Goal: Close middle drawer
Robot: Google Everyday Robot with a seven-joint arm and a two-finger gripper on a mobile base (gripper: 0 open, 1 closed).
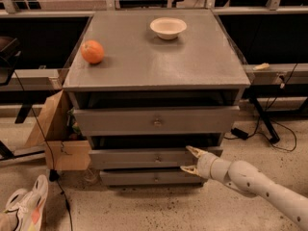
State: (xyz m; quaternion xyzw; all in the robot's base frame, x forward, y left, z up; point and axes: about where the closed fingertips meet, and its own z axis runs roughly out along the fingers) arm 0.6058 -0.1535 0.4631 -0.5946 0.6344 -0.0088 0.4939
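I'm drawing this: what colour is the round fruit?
The fruit is orange, camera view; the open gripper is at the middle drawer.

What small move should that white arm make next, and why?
Probably push straight inward: the gripper, fingers spread, is at the right end of the front of the middle drawer, and a dark gap above that front suggests it isn't fully shut.
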